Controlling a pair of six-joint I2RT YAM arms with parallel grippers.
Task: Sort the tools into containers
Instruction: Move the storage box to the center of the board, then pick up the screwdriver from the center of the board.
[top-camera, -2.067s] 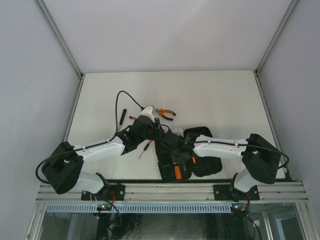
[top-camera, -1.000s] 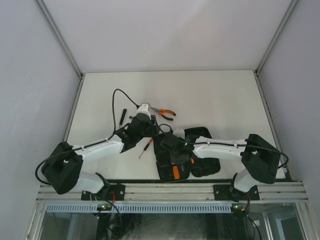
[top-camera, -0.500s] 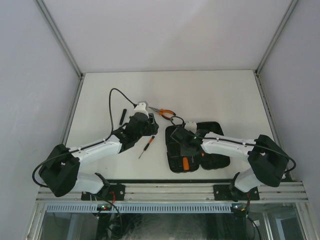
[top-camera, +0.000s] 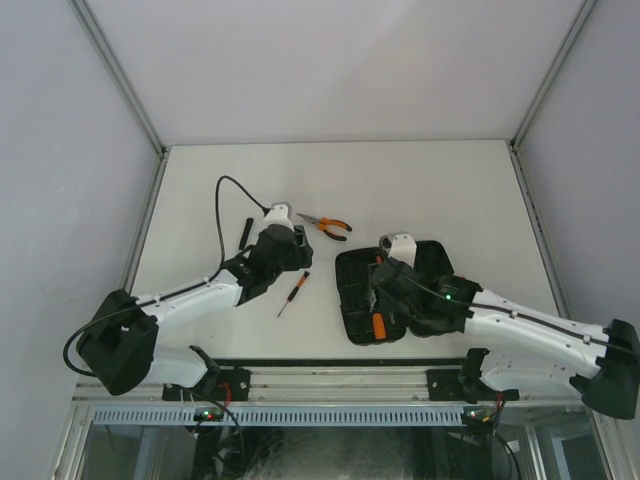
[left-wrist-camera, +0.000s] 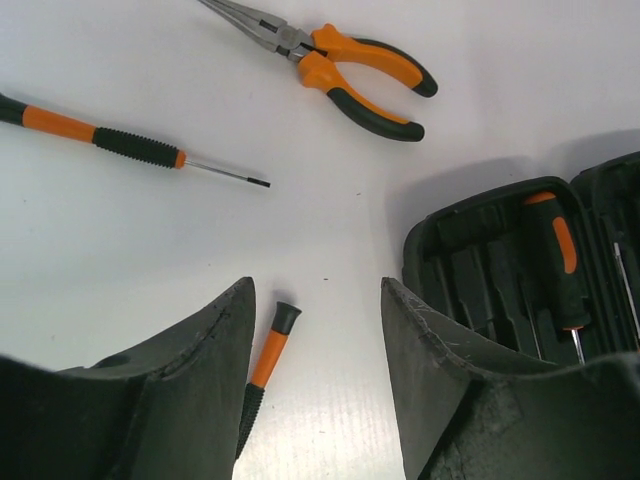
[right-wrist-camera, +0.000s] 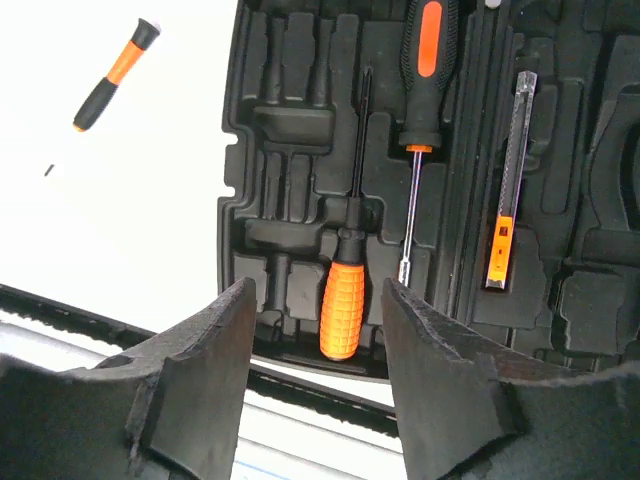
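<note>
Judging the sort as partly done. Seeing the tool case (top-camera: 350, 290) lying open at lower centre-right of the overhead view. Counting three pieces bedded in its slots in the right wrist view: a thick orange-handled screwdriver (right-wrist-camera: 343, 300) at lower centre, a long thin screwdriver (right-wrist-camera: 425, 60) at upper centre-right, and a slim metal-and-orange tool (right-wrist-camera: 508, 170) further right. Finding several slots bare.

Noting three tools lying loose on the table (top-camera: 430, 190): the needle-nose pliers (top-camera: 326, 226) just above and left of the case, a small screwdriver (top-camera: 293, 293) left of the case, and a second thin screwdriver (left-wrist-camera: 110, 140) at upper left of the left wrist view. Spotting no hammer anywhere.

Finding the left gripper (left-wrist-camera: 315, 285) hovering over the small screwdriver, jaws apart and empty. Finding the right gripper (right-wrist-camera: 318, 285) hanging spread and empty above the thick screwdriver in the case.

Comparing with the earliest overhead picture: seeing the case now sitting further right and a little higher, clear of the small screwdriver. Seeing the left wrist drawn slightly toward the upper left. Seeing the right arm swung out low, toward the lower right corner.
</note>
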